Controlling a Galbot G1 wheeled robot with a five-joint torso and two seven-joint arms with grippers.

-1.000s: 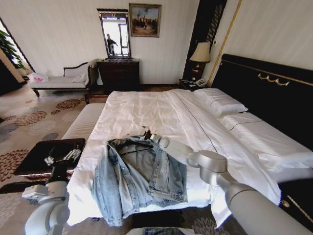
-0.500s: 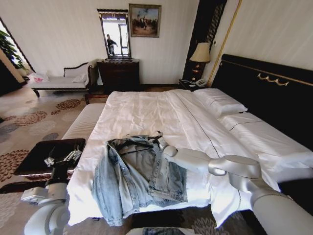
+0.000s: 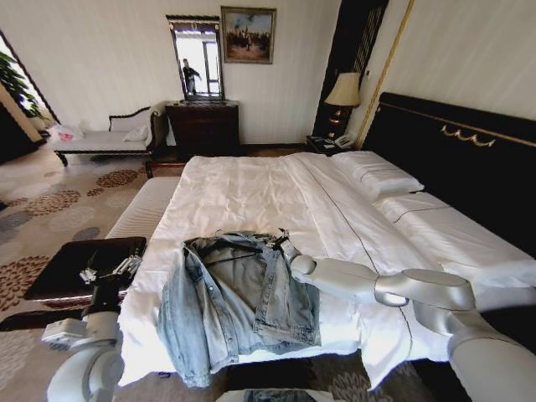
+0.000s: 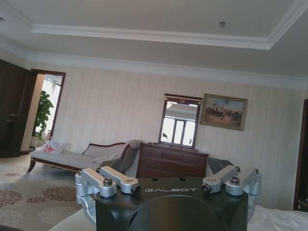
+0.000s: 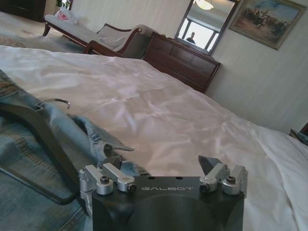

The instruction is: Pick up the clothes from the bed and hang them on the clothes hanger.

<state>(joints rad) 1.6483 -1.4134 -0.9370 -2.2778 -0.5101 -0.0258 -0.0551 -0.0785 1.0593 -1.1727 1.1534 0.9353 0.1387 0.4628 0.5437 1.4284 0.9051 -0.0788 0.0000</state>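
Note:
The light-blue denim clothes (image 3: 239, 301) lie spread near the foot of the bed (image 3: 251, 184), sleeves hanging toward its edge. The black clothes hanger (image 3: 228, 251) rests inside the collar area. My right gripper (image 3: 280, 243) is low over the sheet at the collar's right side. In the right wrist view that gripper (image 5: 161, 163) is open, one fingertip (image 5: 114, 161) beside a raised fold of denim (image 5: 96, 137). The hanger (image 5: 43, 134) and its silver hook (image 5: 57, 101) lie just beyond. My left gripper (image 3: 109, 270) is parked upright beside the bed, open and holding nothing.
A dark low table (image 3: 75, 264) stands left of the bed by my left arm. White pillows (image 3: 377, 176) and the black headboard (image 3: 469, 151) are to the right. A chaise (image 3: 105, 138), dresser (image 3: 203, 126) and lamp (image 3: 343, 90) line the far wall.
My right arm has swung lower and rightward, carrying its gripper a little right along the jacket's collar. The jacket, hanger and left arm have stayed put.

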